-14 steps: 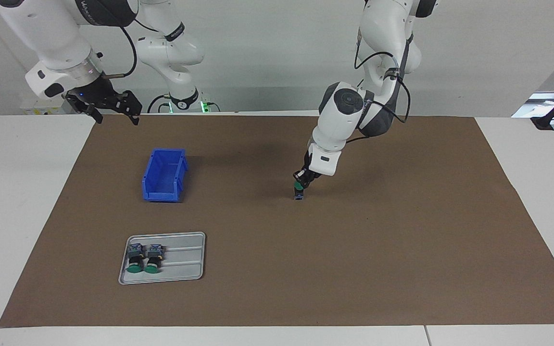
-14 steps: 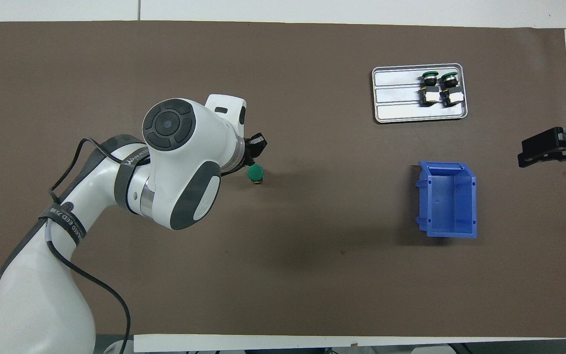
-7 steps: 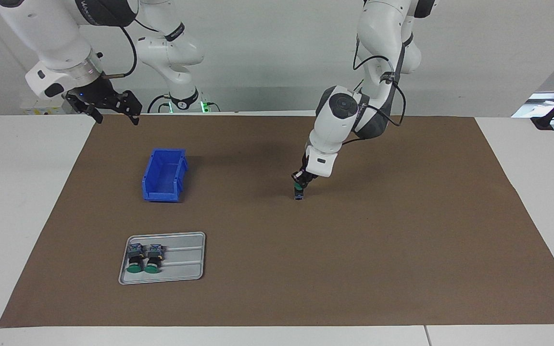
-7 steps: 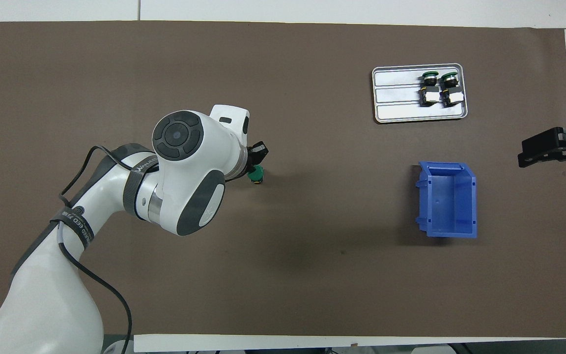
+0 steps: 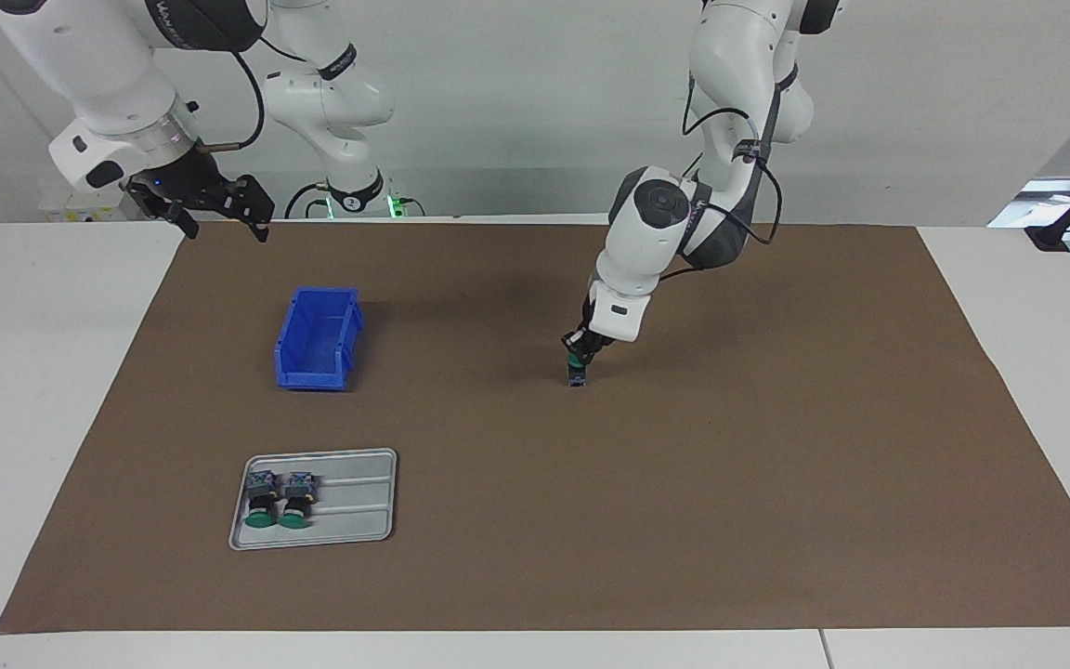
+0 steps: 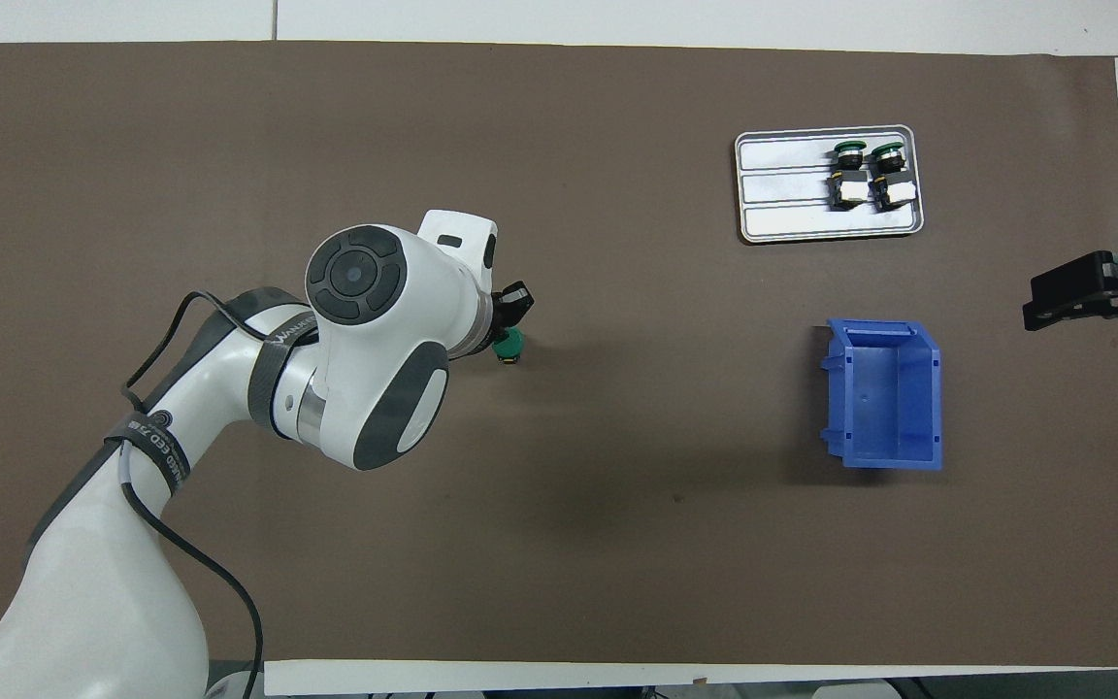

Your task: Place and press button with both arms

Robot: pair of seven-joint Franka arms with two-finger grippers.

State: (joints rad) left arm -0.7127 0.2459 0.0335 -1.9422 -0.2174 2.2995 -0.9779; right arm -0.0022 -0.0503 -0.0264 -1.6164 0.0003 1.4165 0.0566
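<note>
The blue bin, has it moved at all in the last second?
No. The blue bin sits in the same spot, nearer the robots than the metal tray.

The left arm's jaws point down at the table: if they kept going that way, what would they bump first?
The green-capped button standing upright on the brown mat. The left gripper, shut, sits right at its cap and may already touch it; past the button is only the mat.

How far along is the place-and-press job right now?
Done: one button is out of the metal tray and stands upright on the brown mat, green cap up.
In hand: the left pincer, shut, is down on that cap, apparently pressing.
Left: two buttons lie in the tray; the blue bin looks empty; the right pincer waits open over the mat's edge near the bin.
</note>
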